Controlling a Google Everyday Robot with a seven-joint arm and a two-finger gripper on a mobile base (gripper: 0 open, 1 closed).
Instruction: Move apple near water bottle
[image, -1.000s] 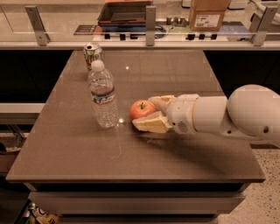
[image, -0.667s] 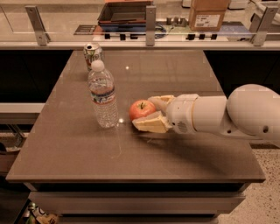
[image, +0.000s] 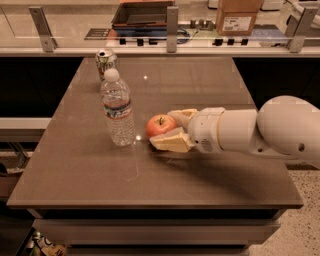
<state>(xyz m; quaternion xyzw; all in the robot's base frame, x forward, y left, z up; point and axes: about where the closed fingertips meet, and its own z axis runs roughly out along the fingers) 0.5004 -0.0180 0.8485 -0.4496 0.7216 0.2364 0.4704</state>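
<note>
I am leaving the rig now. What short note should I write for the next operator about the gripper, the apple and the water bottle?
The gripper is low over the table, opening to release the apple.
The apple is at the table surface, just to the image-right of the water bottle, with a small gap between them.
The water bottle stands upright, with a soda can behind it.
Done: the apple is beside the bottle.
Left: finish opening the gripper, see that the apple rests steady, withdraw the arm.
</note>
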